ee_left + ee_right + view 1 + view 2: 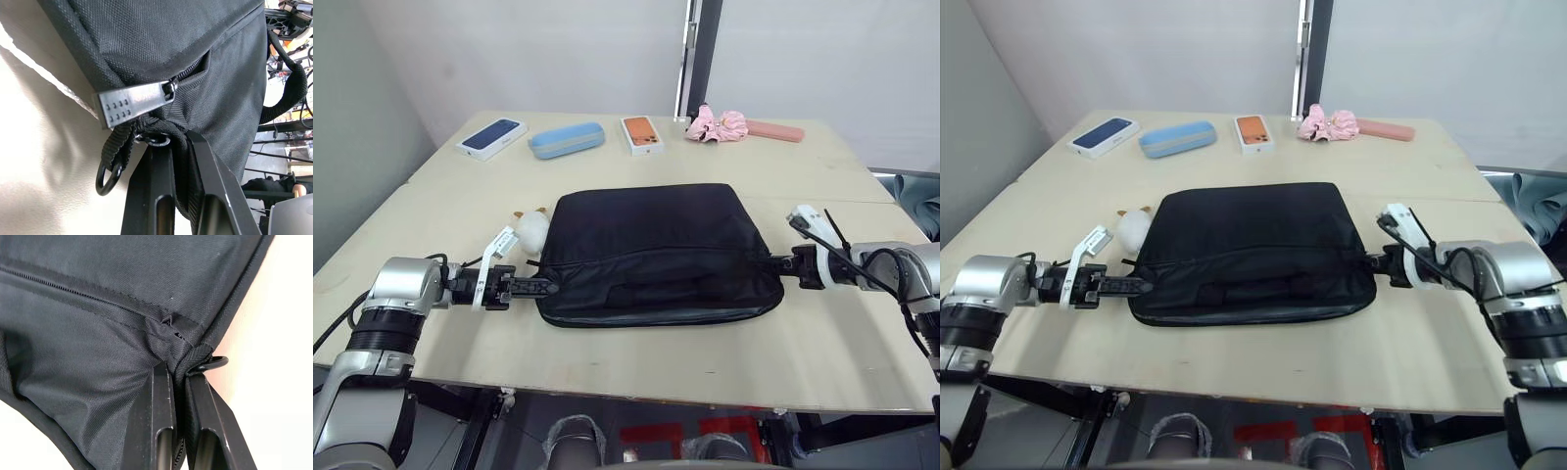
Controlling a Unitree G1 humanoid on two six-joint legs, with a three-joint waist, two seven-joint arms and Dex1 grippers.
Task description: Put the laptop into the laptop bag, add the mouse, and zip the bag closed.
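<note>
Black bag (656, 253) flat mid-table, open along its near edge | left gripper (546, 286) clamps bag's 9 o'clock corner by zipper pull (134, 101) | right gripper (777, 262) pinches 3 o'clock corner | no legible writing

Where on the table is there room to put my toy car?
Bare wood lies between the laptop bag and the far row, from the dark phone box to the pink umbrella. The near table strip is free too. Crowded: both bag ends, where each claw grips.
</note>
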